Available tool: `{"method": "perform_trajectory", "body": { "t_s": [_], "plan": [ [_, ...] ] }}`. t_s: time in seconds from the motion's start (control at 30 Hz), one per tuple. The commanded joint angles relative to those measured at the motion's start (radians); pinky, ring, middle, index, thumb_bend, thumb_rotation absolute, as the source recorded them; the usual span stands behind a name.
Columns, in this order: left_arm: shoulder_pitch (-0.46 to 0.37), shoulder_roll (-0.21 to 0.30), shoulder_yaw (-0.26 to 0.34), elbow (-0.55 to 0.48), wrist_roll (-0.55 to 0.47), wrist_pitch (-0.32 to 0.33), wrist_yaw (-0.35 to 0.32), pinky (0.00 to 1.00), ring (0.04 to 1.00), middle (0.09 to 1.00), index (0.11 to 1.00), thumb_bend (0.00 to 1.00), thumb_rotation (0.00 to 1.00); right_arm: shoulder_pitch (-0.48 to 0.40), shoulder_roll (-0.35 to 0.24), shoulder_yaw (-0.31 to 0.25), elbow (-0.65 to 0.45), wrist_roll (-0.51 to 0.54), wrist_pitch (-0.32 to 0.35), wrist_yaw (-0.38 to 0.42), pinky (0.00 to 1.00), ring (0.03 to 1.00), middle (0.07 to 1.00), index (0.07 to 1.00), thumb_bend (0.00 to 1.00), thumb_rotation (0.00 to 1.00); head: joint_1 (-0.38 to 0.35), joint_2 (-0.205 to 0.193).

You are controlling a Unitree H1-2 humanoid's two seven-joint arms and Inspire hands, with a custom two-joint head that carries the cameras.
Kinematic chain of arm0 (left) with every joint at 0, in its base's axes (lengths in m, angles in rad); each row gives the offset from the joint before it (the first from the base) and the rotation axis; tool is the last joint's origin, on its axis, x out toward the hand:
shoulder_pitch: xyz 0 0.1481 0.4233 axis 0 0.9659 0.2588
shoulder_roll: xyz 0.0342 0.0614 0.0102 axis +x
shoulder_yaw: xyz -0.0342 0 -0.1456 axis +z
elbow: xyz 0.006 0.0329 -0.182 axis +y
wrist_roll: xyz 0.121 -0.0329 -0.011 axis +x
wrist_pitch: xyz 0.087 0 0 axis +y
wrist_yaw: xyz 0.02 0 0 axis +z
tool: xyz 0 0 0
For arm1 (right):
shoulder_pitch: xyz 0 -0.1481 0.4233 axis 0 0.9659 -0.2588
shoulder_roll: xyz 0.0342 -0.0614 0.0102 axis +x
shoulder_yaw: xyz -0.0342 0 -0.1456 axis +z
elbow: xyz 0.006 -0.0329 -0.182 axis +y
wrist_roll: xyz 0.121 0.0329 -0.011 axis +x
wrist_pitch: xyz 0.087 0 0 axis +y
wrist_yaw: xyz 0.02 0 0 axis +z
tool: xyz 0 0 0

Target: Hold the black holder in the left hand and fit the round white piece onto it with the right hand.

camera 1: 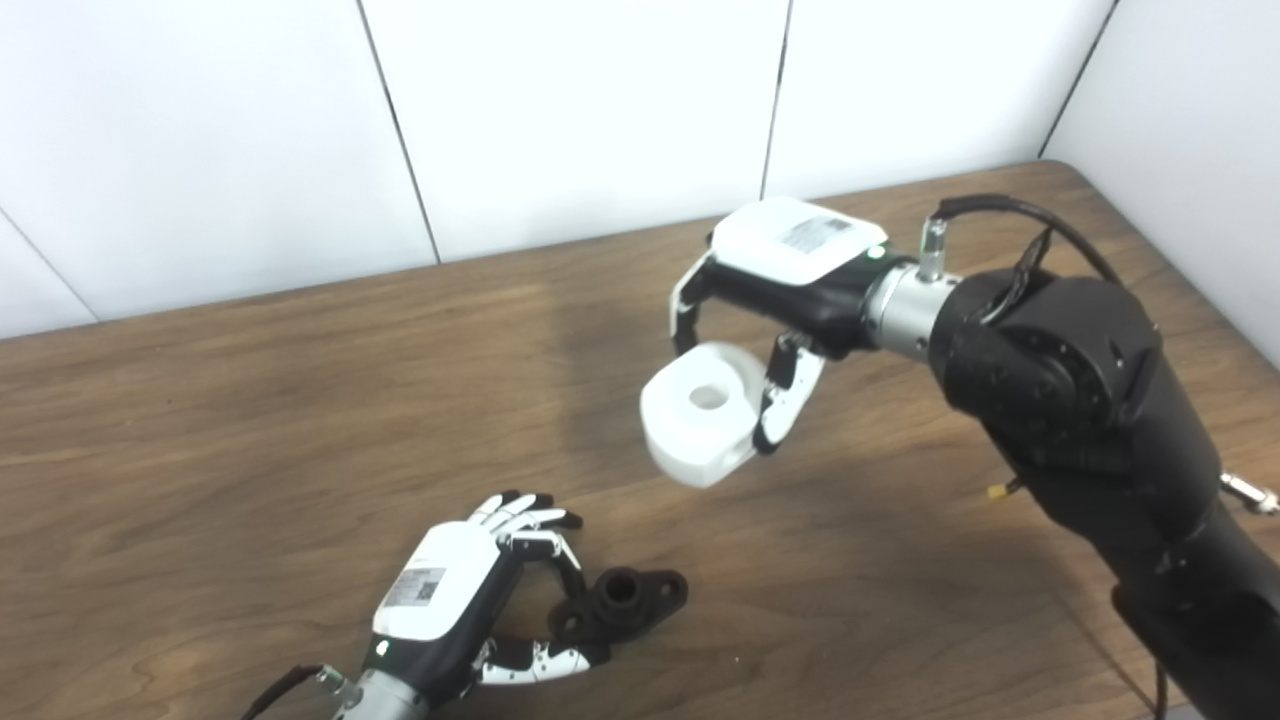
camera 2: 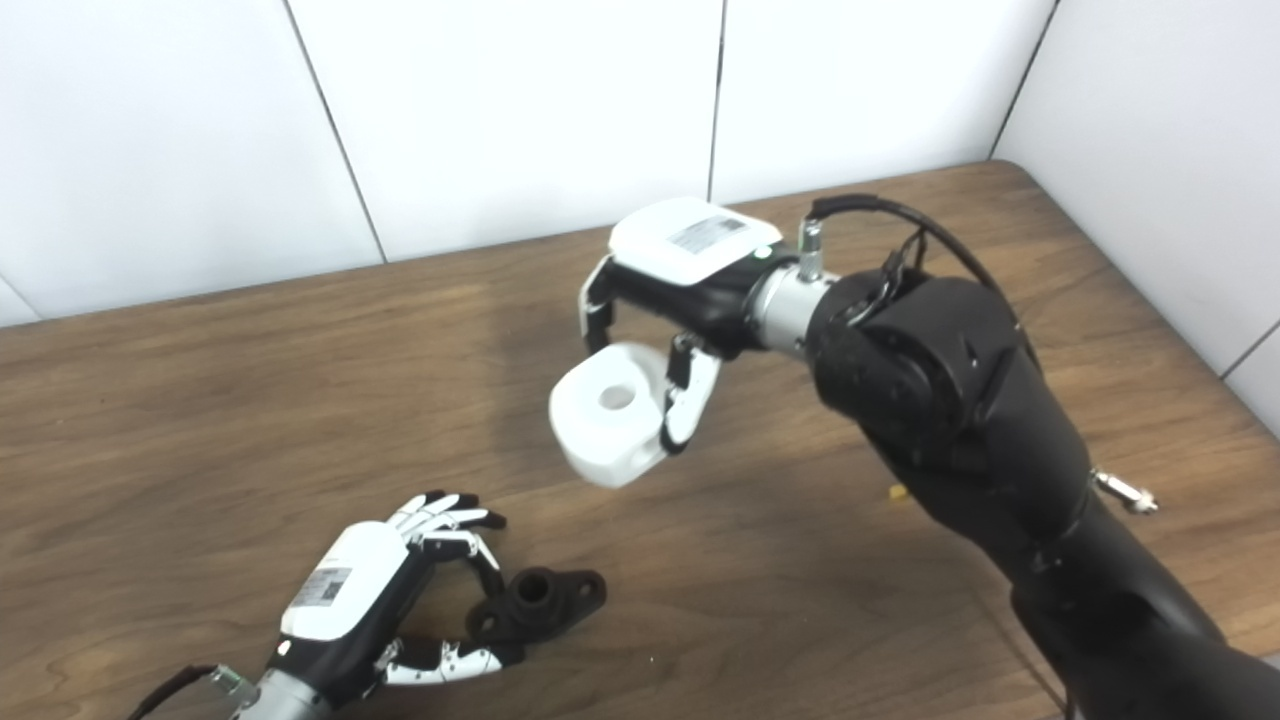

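The black holder (camera 1: pixel 620 603) lies flat on the wooden table (camera 1: pixel 250 420) near the front, a raised round socket in its middle. My left hand (camera 1: pixel 470 590) is beside its left end, fingers curled over that end and thumb under it, pinching the edge. The round white piece (camera 1: pixel 700 410), a thick ring with a centre hole, hangs in the air above and to the right of the holder. My right hand (camera 1: pixel 780 300) is shut on it, fingers on its far side and thumb on its near right side.
White wall panels (camera 1: pixel 580 110) close off the back edge of the table and its right side. A small yellowish speck (camera 1: pixel 997 491) lies on the wood by the right arm. The right forearm (camera 1: pixel 1100 420) fills the lower right.
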State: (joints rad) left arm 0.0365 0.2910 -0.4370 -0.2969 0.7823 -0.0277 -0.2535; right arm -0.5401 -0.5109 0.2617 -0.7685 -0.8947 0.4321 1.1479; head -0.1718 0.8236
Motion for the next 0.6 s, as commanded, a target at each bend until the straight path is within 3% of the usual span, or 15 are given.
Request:
{"method": "perform_trajectory", "body": {
  "t_s": [0.0, 0.3, 0.57],
  "plan": [
    [0.015, 0.012, -0.023, 0.025, 0.022, 0.044, -0.083, 0.91, 0.878, 0.796, 0.486, 0.52, 0.06, -0.051, -0.004, -0.018, -0.049, -0.024, 0.006, 0.029, 0.96, 0.832, 0.746, 0.483, 0.53, 0.14, 0.0, 0.009],
    [0.006, 0.001, -0.026, 0.025, 0.026, 0.04, -0.075, 0.9, 0.867, 0.79, 0.486, 0.52, 0.06, -0.063, 0.016, -0.008, -0.108, -0.007, 0.015, 0.08, 0.97, 0.855, 0.756, 0.483, 0.53, 0.14, 0.029, 0.057],
    [-0.006, -0.013, -0.033, 0.008, 0.038, 0.081, -0.113, 0.91, 0.877, 0.796, 0.486, 0.52, 0.06, -0.056, 0.04, -0.001, -0.122, 0.027, 0.023, 0.062, 0.95, 0.863, 0.752, 0.483, 0.52, 0.14, 0.071, 0.078]
  ]
}}
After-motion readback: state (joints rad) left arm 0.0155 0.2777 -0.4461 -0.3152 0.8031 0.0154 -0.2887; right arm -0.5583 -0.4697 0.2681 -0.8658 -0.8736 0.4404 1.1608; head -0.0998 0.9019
